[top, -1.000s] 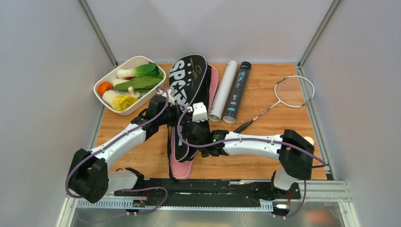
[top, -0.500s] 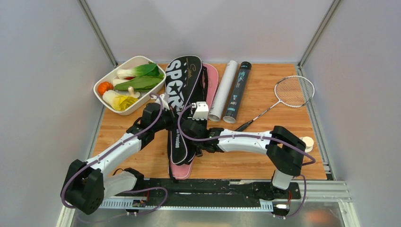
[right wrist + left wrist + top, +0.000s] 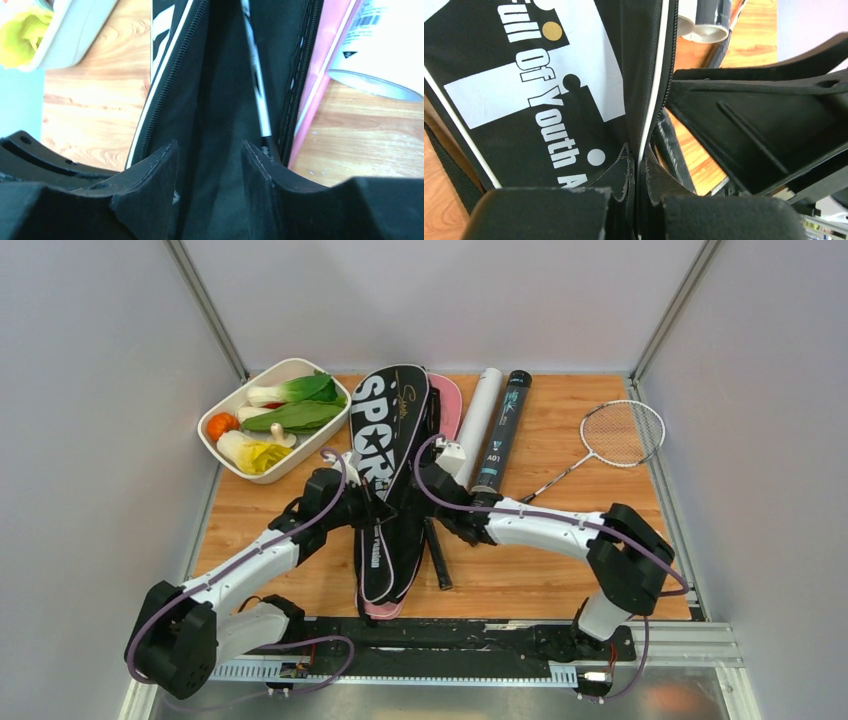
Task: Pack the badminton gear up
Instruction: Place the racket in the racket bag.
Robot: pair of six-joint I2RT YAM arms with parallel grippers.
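Two arms reach from the near edge of the table (image 3: 520,592) and meet over the black cover (image 3: 392,420), which lies lengthwise with its "SPORT" lettering at the far end. About midway along the right edge of its lettered panel, the left gripper (image 3: 640,172) is clenched on the cover's zip seam, with the white piping pinched between its fingers. At the cover's right edge the right gripper (image 3: 209,170) stands released, fingers parted, with dark fabric and a racket shaft visible beyond them. A racket (image 3: 437,558) pokes its black handle out of the cover's near right side. Its head is hidden inside and the head's colour cannot be told. Beneath the black cover lies the pink cover (image 3: 450,405), showing only as slivers at the near tip and far right. Just right of the black cover's far half lie the white tube (image 3: 478,425) and the black tube (image 3: 503,430), side by side, their contents hidden. Well right of the black cover rests the silver racket (image 3: 620,432). Left of the black cover's far end sits a dish of vegetables (image 3: 75,35), cut off in the right wrist view.
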